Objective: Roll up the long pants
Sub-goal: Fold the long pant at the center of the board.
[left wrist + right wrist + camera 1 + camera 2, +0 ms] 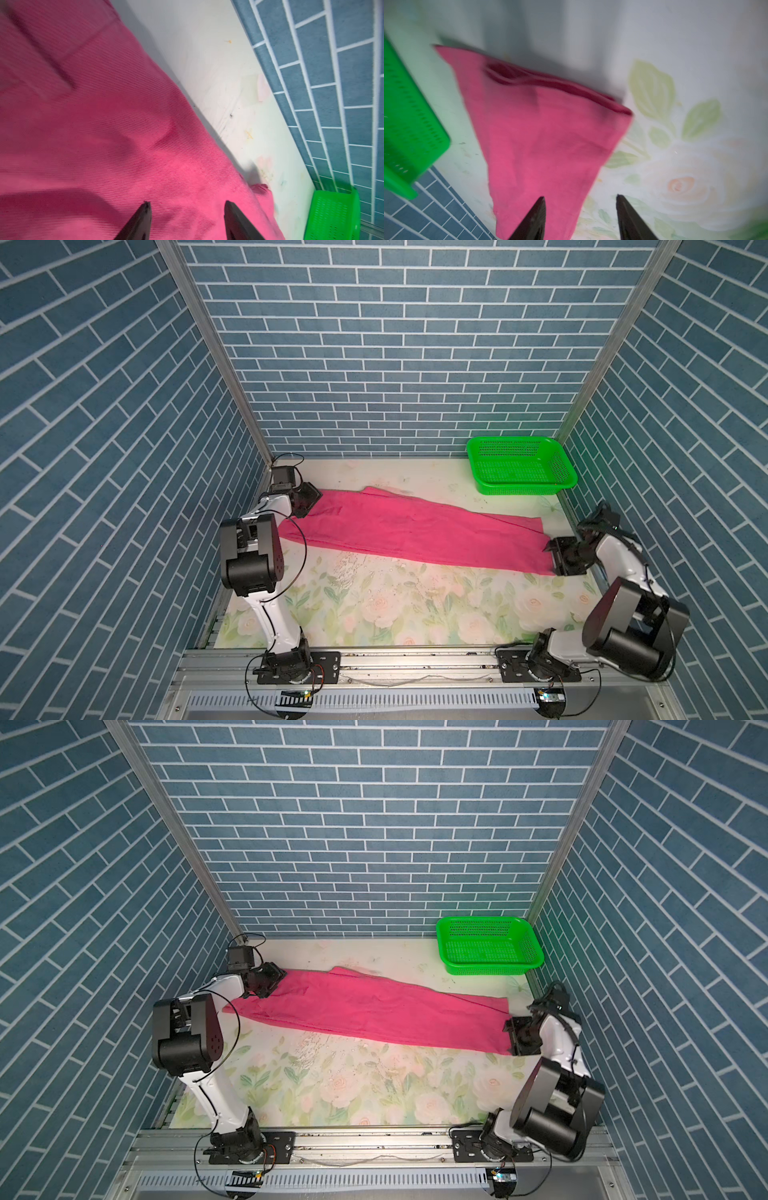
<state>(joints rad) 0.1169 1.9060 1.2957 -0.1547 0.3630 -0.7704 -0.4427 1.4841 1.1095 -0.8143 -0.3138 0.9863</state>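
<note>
The long pants (415, 531) are bright magenta and lie flat, stretched from the left side of the table to the right, in both top views (374, 1011). My left gripper (311, 504) hovers at their left end. In the left wrist view it (187, 204) is open, with both fingertips apart over the pink cloth (124, 124) and nothing pinched. My right gripper (552, 558) is at the pants' right end. In the right wrist view it (579, 197) is open, with one fingertip (539, 204) over the cloth (542, 135) and the other over the bare mat.
A green mesh basket (519, 488) stands empty in the back right corner, a little behind the pants' right end. Blue brick-pattern walls close in the back and both sides. The floral mat (395, 605) covers the table in front of the pants.
</note>
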